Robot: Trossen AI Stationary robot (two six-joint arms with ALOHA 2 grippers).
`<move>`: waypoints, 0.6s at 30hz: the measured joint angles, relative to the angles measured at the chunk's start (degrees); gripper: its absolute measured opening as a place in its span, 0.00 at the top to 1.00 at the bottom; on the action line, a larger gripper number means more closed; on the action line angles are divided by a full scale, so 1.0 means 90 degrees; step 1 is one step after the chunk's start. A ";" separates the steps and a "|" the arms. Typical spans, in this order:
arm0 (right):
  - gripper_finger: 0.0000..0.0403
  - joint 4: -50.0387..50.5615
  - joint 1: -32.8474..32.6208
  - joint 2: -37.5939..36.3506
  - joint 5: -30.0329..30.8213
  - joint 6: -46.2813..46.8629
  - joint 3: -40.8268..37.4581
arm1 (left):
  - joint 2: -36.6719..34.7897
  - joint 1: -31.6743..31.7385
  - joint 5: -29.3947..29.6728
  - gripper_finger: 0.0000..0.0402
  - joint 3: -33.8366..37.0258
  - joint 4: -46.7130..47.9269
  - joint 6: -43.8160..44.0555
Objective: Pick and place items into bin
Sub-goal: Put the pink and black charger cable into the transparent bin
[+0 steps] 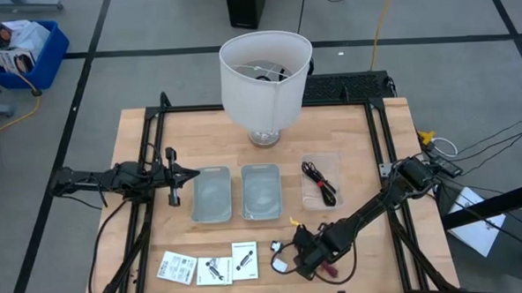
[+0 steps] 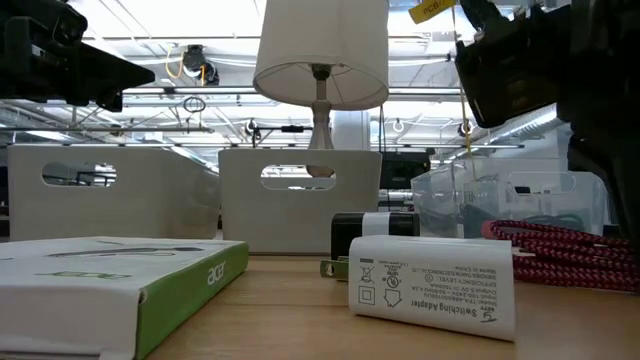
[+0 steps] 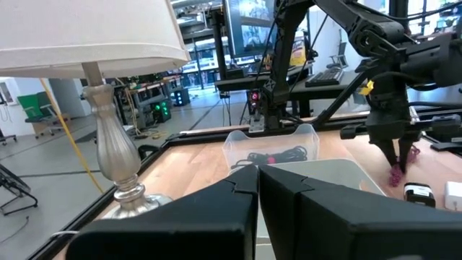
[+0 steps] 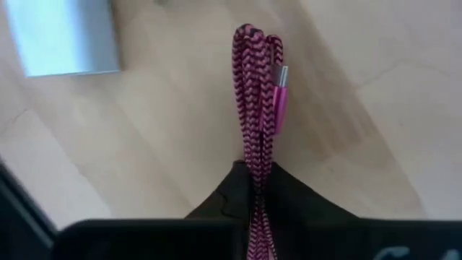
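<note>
High view: overhead, straight down, far enough to take in the whole table (image 1: 274,234) and floor around it. Low view: at tabletop height on the near edge, facing level toward the far side; very close to the adapter (image 2: 432,286) and box (image 2: 110,285). Left wrist view: looks rightward across the table, past the lamp (image 3: 86,43). Right wrist view: close, pointing down at the cable (image 4: 258,123). Lamp appears in high, low and left wrist views.

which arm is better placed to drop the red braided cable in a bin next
Right. The right gripper is already shut on the red braided cable near the table's front edge. The left gripper waits empty beside the left bin.
</note>
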State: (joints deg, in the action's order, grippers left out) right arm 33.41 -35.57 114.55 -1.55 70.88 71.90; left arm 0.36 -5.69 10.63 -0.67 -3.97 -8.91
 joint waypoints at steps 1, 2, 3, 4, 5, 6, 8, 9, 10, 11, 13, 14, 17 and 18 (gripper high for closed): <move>0.96 -0.0047 0.0000 -0.0006 -0.0007 -0.0062 0.0000 | 0.0000 0.0000 0.0000 0.95 0.0000 0.0000 -0.0001; 0.96 -0.0072 0.0000 -0.0034 -0.0030 -0.0082 -0.0002 | 0.0000 -0.0001 0.0000 0.95 0.0000 0.0000 -0.0002; 0.95 -0.0108 0.0000 -0.0104 -0.0042 -0.0086 -0.0002 | 0.0000 0.0000 0.0000 0.95 0.0000 0.0000 0.0000; 0.95 -0.0137 0.0001 -0.0194 -0.0062 -0.0122 -0.0002 | 0.0000 0.0000 0.0000 0.95 0.0000 0.0000 0.0002; 0.95 -0.0148 0.0002 -0.0303 -0.0070 -0.0163 -0.0006 | 0.0000 -0.0001 0.0000 0.95 0.0000 0.0000 0.0002; 0.95 -0.0157 0.0005 -0.0456 -0.0025 -0.0254 -0.0012 | 0.0000 0.0000 0.0000 0.95 0.0000 0.0000 0.0002; 0.97 0.0009 -0.0004 -0.0785 0.0011 -0.0373 -0.0061 | 0.0000 0.0000 -0.0001 0.95 0.0000 0.0000 -0.0002; 0.97 0.0093 -0.0014 -0.1024 0.0156 -0.0465 -0.0075 | 0.0000 -0.0001 0.0001 0.95 0.0000 0.0000 0.0001; 0.97 0.0070 -0.0010 -0.1306 0.0276 -0.0558 -0.0059 | 0.0000 0.0000 0.0000 0.95 0.0000 0.0000 0.0002; 0.97 0.0091 0.0006 -0.1602 0.0476 -0.0676 0.0013 | 0.0000 0.0000 -0.0002 0.95 0.0000 0.0007 0.0002; 0.97 0.0250 0.0035 -0.2189 0.1053 -0.0863 0.0116 | 0.0000 0.0000 -0.0002 0.95 0.0000 0.0010 -0.0003; 0.97 0.0343 0.0062 -0.2454 0.1370 -0.0997 0.0130 | 0.0000 0.0000 0.0000 0.95 0.0000 0.0011 -0.0002; 0.97 0.0631 0.0158 -0.3208 0.2434 -0.1634 0.0154 | 0.0000 0.0000 0.0000 0.95 0.0000 0.0049 -0.0014; 0.97 0.0668 0.0197 -0.3463 0.2859 -0.1845 0.0187 | 0.0000 0.0000 0.0000 0.95 0.0000 0.0049 -0.0025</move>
State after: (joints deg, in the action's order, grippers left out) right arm 39.42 -33.79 83.38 24.18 54.27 73.58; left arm 0.36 -5.69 10.63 -0.67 -3.53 -9.13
